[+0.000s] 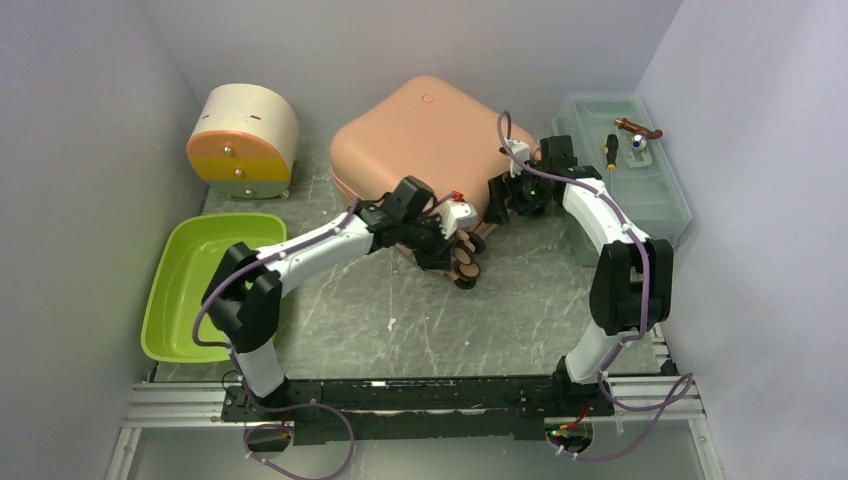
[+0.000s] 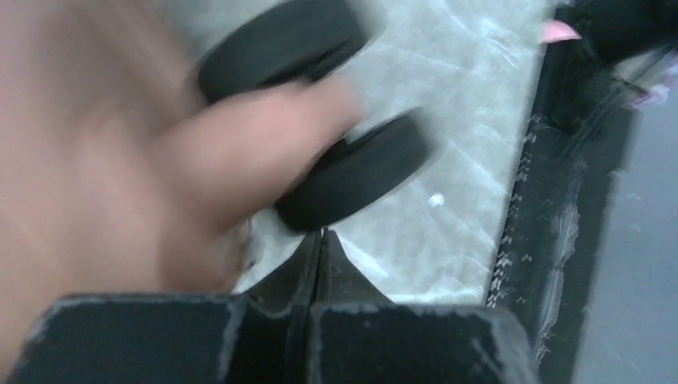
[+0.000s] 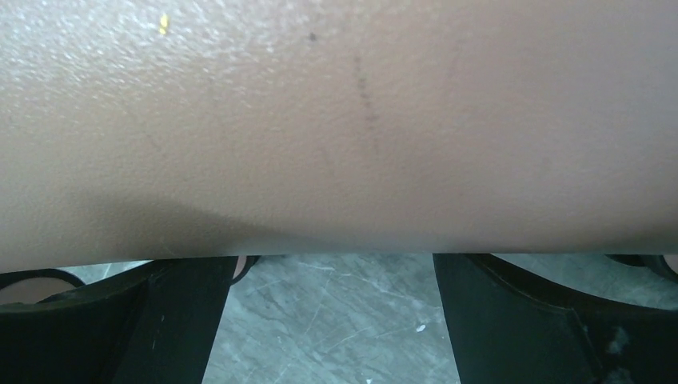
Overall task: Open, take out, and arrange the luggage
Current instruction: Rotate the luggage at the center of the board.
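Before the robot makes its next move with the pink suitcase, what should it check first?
1. Is the luggage open: not ok, the lid looks shut.
2. Is the right gripper open: ok, jaws wide, close to the luggage.
3. Is the right gripper touching the luggage: cannot tell.
4. Is the left gripper empty: ok, shut on nothing, beside the wheels.
5. Is the left wrist view sharp: not ok, blurred.
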Motion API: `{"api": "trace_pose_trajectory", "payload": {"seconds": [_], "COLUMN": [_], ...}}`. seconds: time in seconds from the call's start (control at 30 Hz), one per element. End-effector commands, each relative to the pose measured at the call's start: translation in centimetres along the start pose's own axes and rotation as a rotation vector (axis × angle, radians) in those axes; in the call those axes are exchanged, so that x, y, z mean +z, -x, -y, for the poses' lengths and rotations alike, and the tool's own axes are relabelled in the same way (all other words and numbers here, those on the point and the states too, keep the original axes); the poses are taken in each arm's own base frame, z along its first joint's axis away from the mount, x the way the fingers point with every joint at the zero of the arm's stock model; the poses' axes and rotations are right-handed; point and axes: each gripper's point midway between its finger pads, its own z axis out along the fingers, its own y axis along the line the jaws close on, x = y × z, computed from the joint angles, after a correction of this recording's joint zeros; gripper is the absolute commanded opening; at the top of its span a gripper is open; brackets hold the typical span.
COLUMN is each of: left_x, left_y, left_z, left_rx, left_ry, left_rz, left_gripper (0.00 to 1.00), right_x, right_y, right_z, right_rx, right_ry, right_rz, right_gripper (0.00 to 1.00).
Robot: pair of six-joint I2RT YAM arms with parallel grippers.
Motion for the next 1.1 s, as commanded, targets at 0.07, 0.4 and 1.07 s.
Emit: {"api": "trace_pose_trajectory", "payload": {"seconds": [0.07,0.4,1.07], "left_x": [3.7,-0.1,-20.6], "left_y": [3.9,5.1,12.7], "left_z": [5.5,6.6,-13.2], "left_rx": [0.006,0.089,-0.08], "left_ry": [-0.216,-0.299,0.404], "left_rz": [0.071,0.11,0.51], "left_gripper": [0.0,0.38,1.0], "right_x": [0.7,-5.0,-1.3], "right_y": [8.4,2.2,-8.2], "right_z": [-5.4,-6.0,-15.7], "right_rx": [-0.168,-0.311,-0.652], "right_ry": [0.142,0.058,0.345], "right_rz": [0.256,0.269,0.399], "right_gripper": [0.95,0.97,0.97]}}
